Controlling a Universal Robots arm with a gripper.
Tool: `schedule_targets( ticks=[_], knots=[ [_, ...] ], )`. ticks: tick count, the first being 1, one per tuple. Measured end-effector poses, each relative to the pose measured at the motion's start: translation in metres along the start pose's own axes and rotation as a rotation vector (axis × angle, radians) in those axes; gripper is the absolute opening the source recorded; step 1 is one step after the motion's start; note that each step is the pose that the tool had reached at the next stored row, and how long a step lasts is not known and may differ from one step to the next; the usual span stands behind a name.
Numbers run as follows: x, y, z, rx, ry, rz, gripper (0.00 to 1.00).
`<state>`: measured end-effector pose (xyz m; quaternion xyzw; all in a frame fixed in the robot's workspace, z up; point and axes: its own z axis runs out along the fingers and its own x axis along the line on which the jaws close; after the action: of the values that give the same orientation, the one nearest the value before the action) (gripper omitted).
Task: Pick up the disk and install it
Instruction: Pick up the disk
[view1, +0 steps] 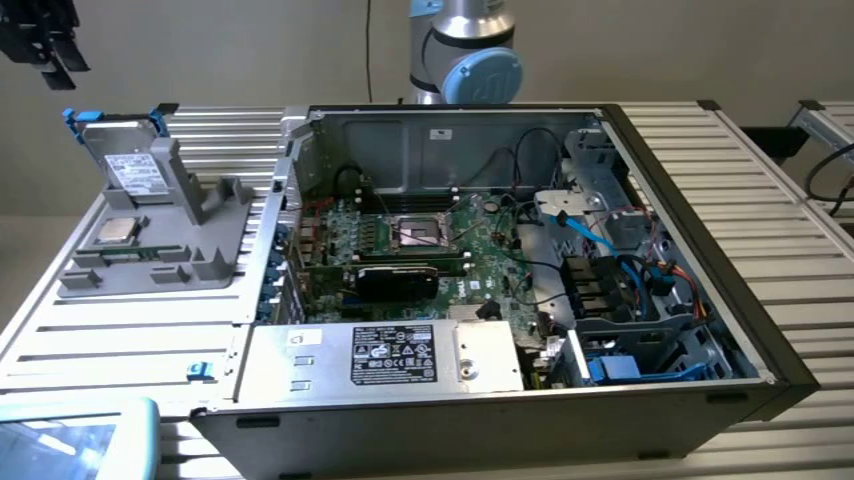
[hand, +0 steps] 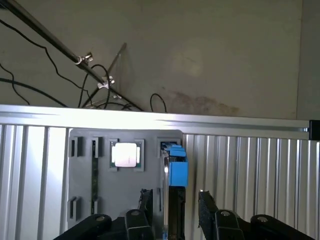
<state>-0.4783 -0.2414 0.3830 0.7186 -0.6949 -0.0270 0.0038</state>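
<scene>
Claw (view1: 51, 62): was open, empty, at eleven o'clock above the disk (view1: 130, 165).
Disk: stood upright in grey holder (view1: 200, 250), nine o'clock from computer case (view1: 400, 140).

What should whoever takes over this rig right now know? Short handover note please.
Hand: open, empty, high above the grey plastic fixture.
Disk: silver-grey hard drive in a bright blue plastic carrier, standing on edge in the fixture, to the exterior view's left of the open black metal computer case. The hand is lined up over it, not touching.
Done: nothing that shows; disk not gripped.
Left: the whole job, pick-up and install in the case.
</scene>
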Motion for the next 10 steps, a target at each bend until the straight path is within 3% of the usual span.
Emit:
schedule_targets(
  ticks=[4,10],
  knots=[
    [-0.006,-0.0003,0.007,0.0001,0.0047,0.0,0.49],
    [-0.006,0.0057,0.0159,0.0,0.0047,0.0,0.49]
  ],
)
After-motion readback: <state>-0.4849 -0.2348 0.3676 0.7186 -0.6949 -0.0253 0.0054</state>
